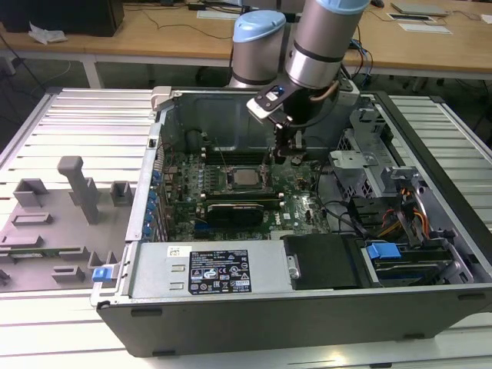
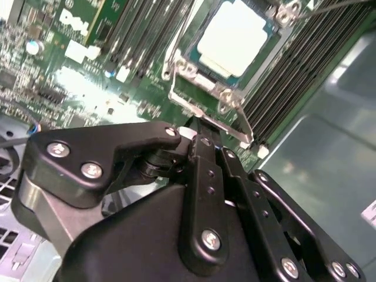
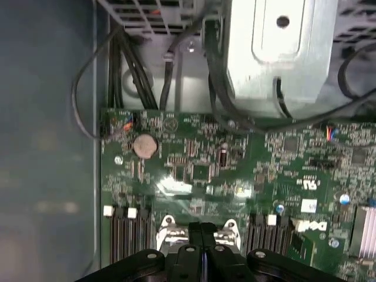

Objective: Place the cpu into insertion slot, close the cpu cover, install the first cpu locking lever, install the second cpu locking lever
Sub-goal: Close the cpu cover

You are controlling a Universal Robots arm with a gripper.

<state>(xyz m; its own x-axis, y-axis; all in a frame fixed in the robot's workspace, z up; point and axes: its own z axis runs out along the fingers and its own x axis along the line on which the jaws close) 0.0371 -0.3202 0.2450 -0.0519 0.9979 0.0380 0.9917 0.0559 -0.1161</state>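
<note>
cpu (image 2: pixel 234 36) in insertion slot (image 1: pixel 231 183)

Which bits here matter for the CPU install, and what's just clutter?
Job: cpu, cpu cover, locking lever, gripper.
Lying about: coin cell, grey fixture blocks, labelled metal box, cable bundle.

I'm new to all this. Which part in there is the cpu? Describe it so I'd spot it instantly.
Find the open computer case and the green motherboard inside. Near the board's middle, next to the long black card, lies the cpu: a small flat square whose plain pale silver face stands out from the dark slots flanking it.
</note>
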